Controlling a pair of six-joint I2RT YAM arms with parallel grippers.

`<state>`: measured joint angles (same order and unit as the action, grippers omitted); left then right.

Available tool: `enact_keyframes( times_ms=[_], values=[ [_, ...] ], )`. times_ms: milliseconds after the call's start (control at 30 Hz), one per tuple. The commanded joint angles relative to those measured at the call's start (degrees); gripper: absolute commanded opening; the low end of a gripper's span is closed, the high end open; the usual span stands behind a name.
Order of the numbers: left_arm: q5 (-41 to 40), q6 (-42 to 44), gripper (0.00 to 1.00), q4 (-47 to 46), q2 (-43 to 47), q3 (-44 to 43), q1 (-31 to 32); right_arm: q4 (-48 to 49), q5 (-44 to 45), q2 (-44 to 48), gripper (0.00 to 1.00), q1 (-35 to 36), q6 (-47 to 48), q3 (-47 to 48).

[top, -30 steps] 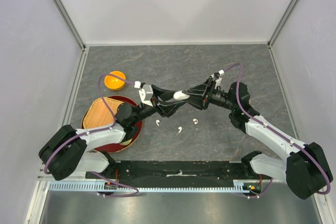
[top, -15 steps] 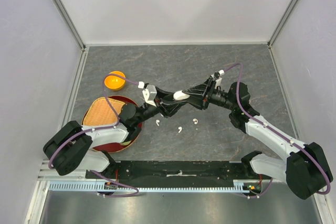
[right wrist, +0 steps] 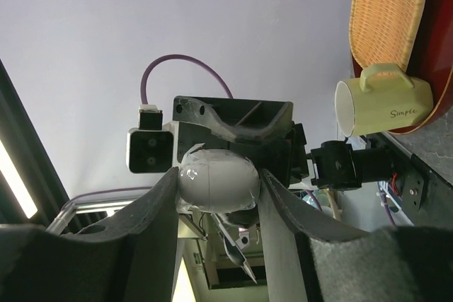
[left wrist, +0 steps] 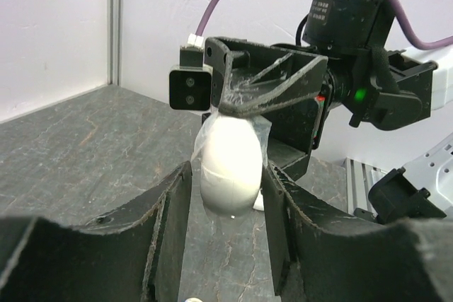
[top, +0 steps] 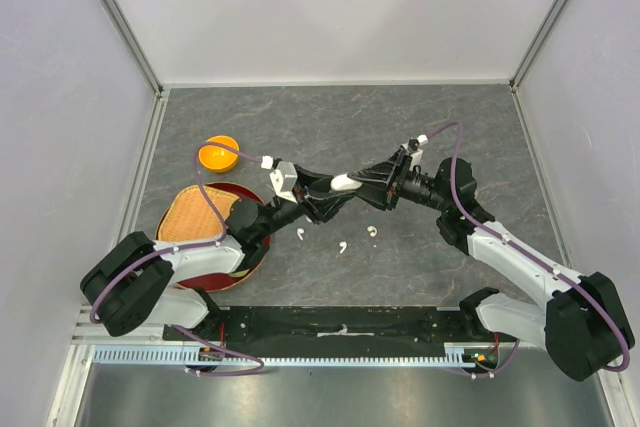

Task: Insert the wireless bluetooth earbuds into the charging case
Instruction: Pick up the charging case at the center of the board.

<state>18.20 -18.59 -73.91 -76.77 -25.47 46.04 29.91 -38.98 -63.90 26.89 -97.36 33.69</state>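
1. Top view: your left gripper [top: 335, 197] and right gripper [top: 352, 180] are meeting tip to tip above the table [top: 300, 117], with the case [top: 342, 183] held off the surface between them. Three earbuds [top: 343, 246] are lying loose on the table, just toward the arm bases. A fourth is not showing.
2. Left wrist view: the left fingers [left wrist: 170, 206] are standing apart on either side of the case. You cannot tell from here whether they are pressing on it. The case is appearing shut.
3. Right wrist view: the right fingers [right wrist: 159, 210] are clamping the case across its width.
4. Handling, as a judgement: the case is looking light, hard and glossy, so probably slippery. You should be gripping its lower half and leaving the lid free. The earbuds are looking tiny, stiff and slick, so you should be pinching each across the head, lightly.
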Motion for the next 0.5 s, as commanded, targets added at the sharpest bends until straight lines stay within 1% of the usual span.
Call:
enact_keyframes(
  times_ms=[0, 167, 467],
  values=[
    [-1.6, 0.8, 0.51, -5.5, 2.9, -1.4, 0.3, 3.0, 0.5, 1.2, 0.04, 0.4, -1.3, -0.5],
    [-1.8, 1.3, 0.51, -4.0, 3.7, -1.4, 0.3, 3.0, 0.5, 1.5, 0.04, 0.4, -1.3, -0.4],
    [-1.7, 0.7, 0.50, -4.0, 2.1, -1.4, 0.5, 2.8, 0.2, 1.9, 0.04, 0.4, -1.6, 0.8]
  ],
)
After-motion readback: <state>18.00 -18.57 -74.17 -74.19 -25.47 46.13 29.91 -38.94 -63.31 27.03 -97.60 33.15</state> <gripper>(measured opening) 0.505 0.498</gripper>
